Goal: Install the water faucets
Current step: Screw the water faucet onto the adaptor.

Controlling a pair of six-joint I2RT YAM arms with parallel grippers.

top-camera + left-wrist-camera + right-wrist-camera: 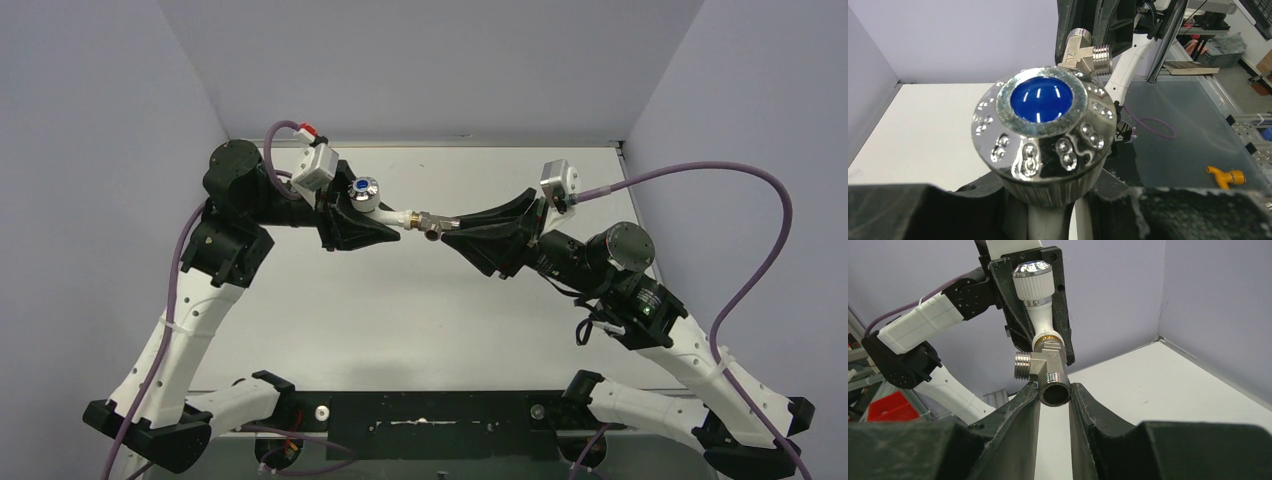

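The left gripper [392, 224] is clamping the white tap [386, 209] with its blue-dotted chrome knob, its four-o'clock end touching the threaded fitting [428, 222] that the right gripper [448, 232] is pinching.

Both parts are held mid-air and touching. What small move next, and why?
Probably open the right gripper to let go of the metal fitting, left gripper holding steady: the tap's brass end already sits at the fitting's port.
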